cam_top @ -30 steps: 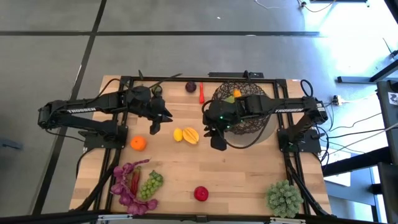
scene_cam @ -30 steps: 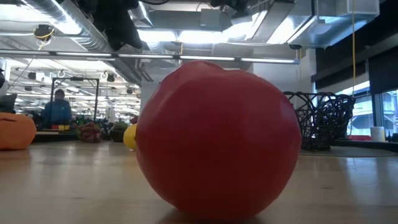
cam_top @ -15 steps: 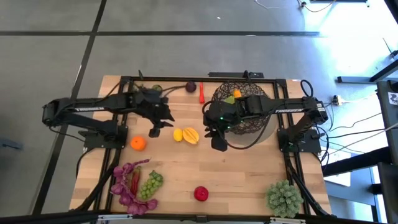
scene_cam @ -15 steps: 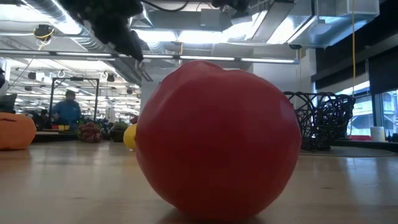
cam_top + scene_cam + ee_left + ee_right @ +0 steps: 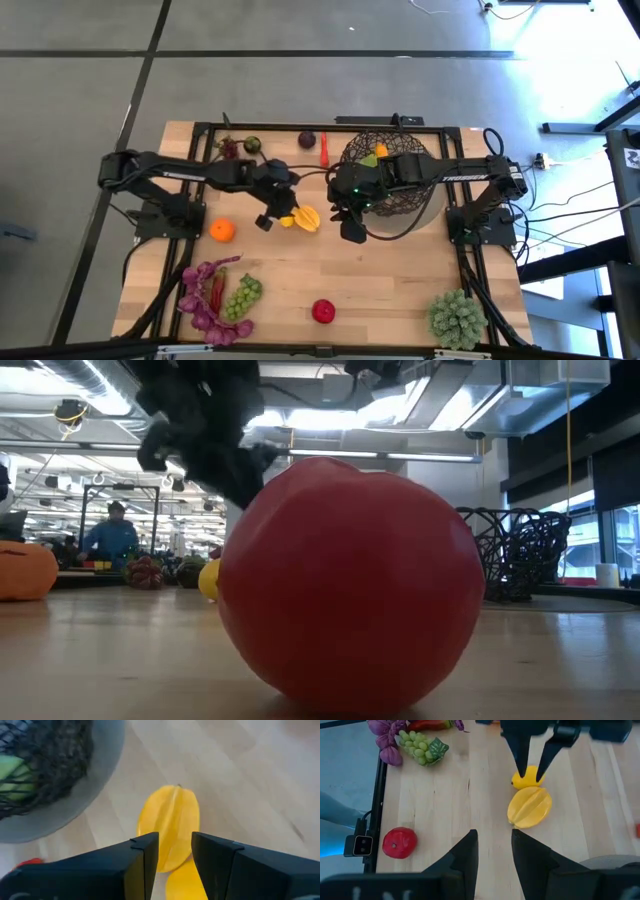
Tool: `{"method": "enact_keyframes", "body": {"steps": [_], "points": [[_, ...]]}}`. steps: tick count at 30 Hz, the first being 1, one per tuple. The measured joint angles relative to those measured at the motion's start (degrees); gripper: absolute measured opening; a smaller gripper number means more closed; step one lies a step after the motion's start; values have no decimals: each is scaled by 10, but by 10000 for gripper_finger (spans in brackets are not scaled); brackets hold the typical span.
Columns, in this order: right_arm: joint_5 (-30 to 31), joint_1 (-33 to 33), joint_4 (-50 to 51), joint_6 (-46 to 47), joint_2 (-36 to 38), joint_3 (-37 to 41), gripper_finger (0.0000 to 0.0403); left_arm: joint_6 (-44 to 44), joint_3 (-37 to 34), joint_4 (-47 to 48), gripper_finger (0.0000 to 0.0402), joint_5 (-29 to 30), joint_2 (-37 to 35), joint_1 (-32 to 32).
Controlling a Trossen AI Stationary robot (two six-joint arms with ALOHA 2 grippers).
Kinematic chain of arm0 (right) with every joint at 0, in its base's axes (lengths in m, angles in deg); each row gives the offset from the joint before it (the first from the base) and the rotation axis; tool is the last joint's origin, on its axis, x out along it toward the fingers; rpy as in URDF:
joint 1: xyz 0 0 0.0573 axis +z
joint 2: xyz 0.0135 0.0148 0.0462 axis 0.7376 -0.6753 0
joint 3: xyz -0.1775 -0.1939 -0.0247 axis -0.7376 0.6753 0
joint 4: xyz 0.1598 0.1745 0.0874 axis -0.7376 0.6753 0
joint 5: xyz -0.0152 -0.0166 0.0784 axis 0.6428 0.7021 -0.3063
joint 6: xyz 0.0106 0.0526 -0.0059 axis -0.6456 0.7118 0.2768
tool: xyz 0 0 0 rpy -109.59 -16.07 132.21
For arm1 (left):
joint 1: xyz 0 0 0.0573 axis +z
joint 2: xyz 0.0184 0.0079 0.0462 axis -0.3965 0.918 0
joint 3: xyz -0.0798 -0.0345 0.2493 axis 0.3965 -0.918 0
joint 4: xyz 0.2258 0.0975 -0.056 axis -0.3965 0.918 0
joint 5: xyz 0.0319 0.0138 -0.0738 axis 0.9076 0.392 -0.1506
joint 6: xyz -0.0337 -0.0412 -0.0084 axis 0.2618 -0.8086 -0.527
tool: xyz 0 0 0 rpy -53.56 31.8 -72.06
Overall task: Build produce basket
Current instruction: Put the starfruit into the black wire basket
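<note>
Two yellow fruits lie touching at the middle of the tabletop (image 5: 400, 285): a small lemon (image 5: 286, 217) and a ribbed yellow fruit (image 5: 306, 217) whose long axis runs slantwise across the boards. The left gripper (image 5: 268, 215) hangs right over the lemon. Seen from the right wrist, its fingers (image 5: 520, 751) point down with a gap between them and straddle the lemon's top, not yet closed on it. From the left wrist, the ribbed fruit sits just past the fingertips with the lemon below them.

The right gripper (image 5: 350, 228) hangs on the other side of the pair, near the rim of the basket (image 5: 385, 150). Its fingers stand slightly apart and hold nothing. The basket lies beyond the fruit from the left arm, so a carry would probably pass toward the right arm.

Compared with a second ago, the left arm has come down and a little across to the yellow pair, uncovering a dark fruit and a green one at the tabletop's far edge. The right arm has not moved.
</note>
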Motion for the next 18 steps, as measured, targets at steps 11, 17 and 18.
{"method": "enact_keyframes", "body": {"steps": [11, 17, 18], "points": [[0, 0, 0, 0, 0, 0, 112, 51, 0, -42, 106, 36, 71, 0], [0, 0, 0, 0, 0, 0, 112, 55, 0, -47, 106, 34, 75, 0], [0, 0, 0, 0, 0, 0, 112, 55, 0, -46, 106, 34, 75, 0]]}}
